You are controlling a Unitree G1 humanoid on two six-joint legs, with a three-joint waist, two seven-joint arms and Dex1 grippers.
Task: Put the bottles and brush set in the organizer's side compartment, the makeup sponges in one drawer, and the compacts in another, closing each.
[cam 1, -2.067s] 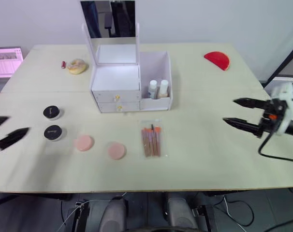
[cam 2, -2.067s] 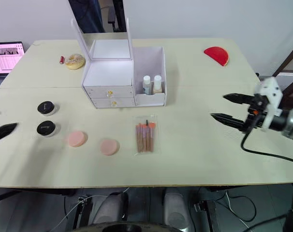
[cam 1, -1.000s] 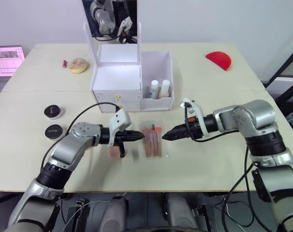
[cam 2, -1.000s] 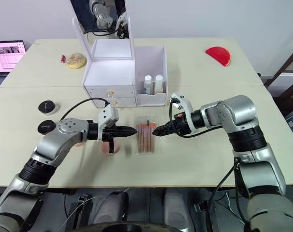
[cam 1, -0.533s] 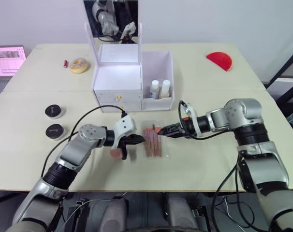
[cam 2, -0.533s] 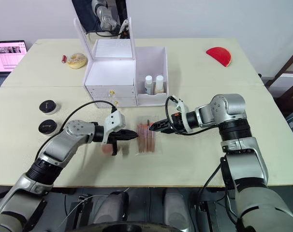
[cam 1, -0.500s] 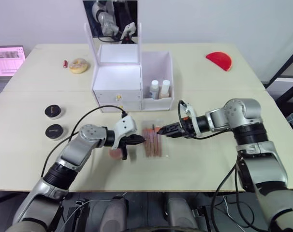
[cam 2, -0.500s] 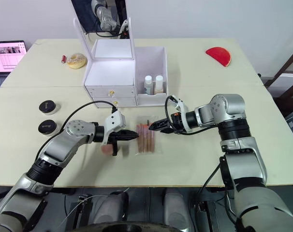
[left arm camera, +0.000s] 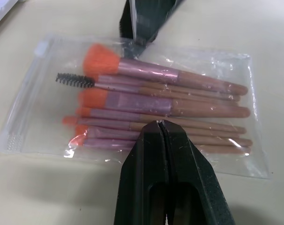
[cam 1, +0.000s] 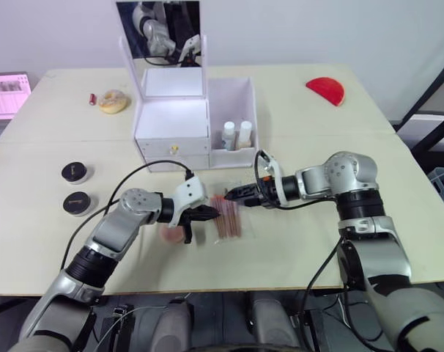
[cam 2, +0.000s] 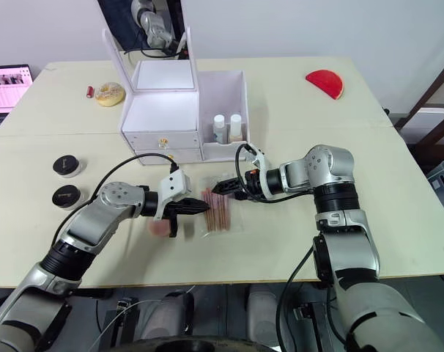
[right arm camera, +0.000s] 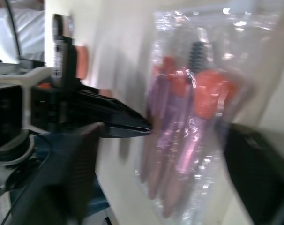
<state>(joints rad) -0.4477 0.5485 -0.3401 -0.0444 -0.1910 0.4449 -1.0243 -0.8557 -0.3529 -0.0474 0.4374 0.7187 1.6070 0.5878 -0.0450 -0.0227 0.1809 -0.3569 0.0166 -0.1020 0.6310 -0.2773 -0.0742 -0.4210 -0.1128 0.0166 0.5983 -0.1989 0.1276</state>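
Brush set (cam 1: 226, 217) lies between pinched-together left claw (cam 1: 213, 213) and spread right claw (cam 1: 235, 196).

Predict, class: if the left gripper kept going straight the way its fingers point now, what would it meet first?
Most likely the brush set in its clear bag: the left gripper, fingers shut, points at the bag's near edge, apparently just short of touching.

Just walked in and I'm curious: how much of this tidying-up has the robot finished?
Early on. Done: two bottles stand in the organizer's side compartment. In hand: both arms are at the bagged brush set, with the left end effector shut at one edge and the right end effector open at the other. Left: two black compacts and two pink sponges remain on the table, drawers shut.
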